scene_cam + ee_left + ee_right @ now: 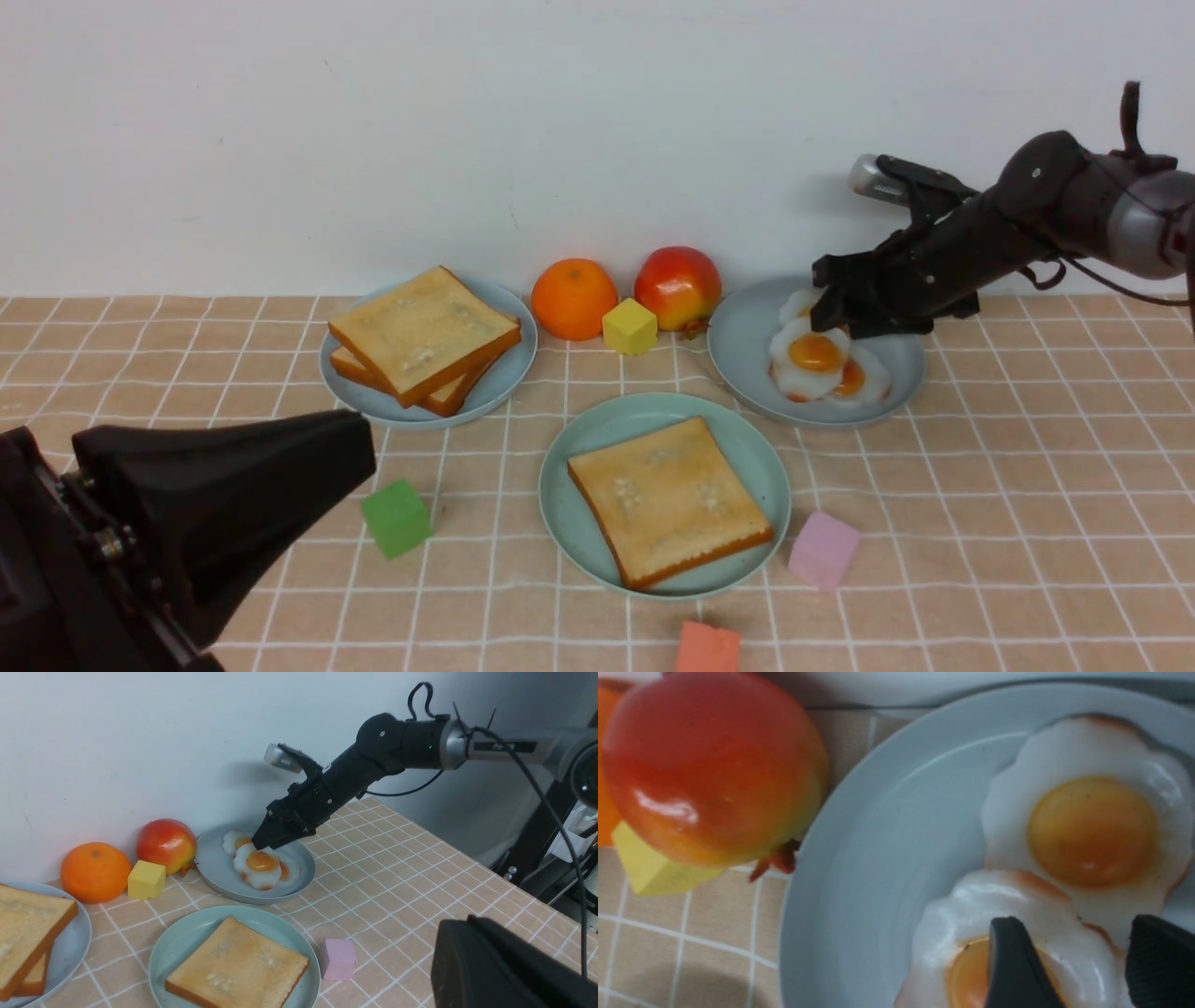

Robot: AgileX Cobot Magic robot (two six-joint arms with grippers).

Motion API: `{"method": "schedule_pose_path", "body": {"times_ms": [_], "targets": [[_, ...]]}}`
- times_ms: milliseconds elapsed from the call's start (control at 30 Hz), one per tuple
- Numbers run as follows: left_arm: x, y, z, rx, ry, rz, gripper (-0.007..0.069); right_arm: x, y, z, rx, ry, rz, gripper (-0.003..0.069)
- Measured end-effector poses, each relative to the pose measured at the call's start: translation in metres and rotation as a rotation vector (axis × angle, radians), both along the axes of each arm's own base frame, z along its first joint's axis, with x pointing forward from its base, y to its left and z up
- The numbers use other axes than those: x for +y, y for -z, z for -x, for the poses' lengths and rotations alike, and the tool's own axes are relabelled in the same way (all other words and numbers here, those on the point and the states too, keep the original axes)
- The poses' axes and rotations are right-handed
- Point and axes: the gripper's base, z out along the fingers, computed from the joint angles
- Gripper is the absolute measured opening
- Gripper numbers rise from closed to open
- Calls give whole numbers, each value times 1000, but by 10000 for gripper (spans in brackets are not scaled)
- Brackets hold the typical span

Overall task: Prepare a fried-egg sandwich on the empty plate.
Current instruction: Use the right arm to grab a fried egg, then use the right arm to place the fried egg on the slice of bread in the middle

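Observation:
The mint-green plate [569,467] sits at the middle front with one toast slice [667,499] lying flat on it. Two more toast slices [425,331] are stacked on the left blue-grey plate [512,373]. Fried eggs [814,353] overlap on the right blue-grey plate [742,345]. My right gripper [826,317] is open and down on the eggs; in the right wrist view its fingers [1017,961] straddle one egg's white [952,914], one finger over the yolk. My left gripper [359,448] looks shut and empty, hovering high at the front left.
An orange [573,299], a red apple [678,287] and a yellow cube [629,327] stand by the back wall between the blue-grey plates. A green cube [397,518], a pink cube [823,551] and a red-orange cube [707,649] lie around the mint plate.

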Motion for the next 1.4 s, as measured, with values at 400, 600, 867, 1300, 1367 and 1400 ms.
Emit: {"method": "schedule_pose_path", "body": {"times_ms": [400, 600, 867, 1300, 1367, 1400], "targets": [[0, 0, 0, 0, 0, 2, -13, 0, 5, -3, -1, 8, -4, 337], [0, 0, 0, 0, 0, 2, -13, 0, 6, -2, 7, 3, -5, 223], [0, 0, 0, 0, 0, 2, -13, 2, 7, 1, 45, -20, -12, 69], [0, 0, 0, -30, -1, -24, -3, 2, -43, 17, 17, -81, 10, 68], [0, 0, 0, -35, -1, -29, -2, 2, -59, 22, 4, -98, 24, 68], [0, 0, 0, -38, -1, -32, -2, 2, -64, 25, 7, -106, 24, 68]]}}
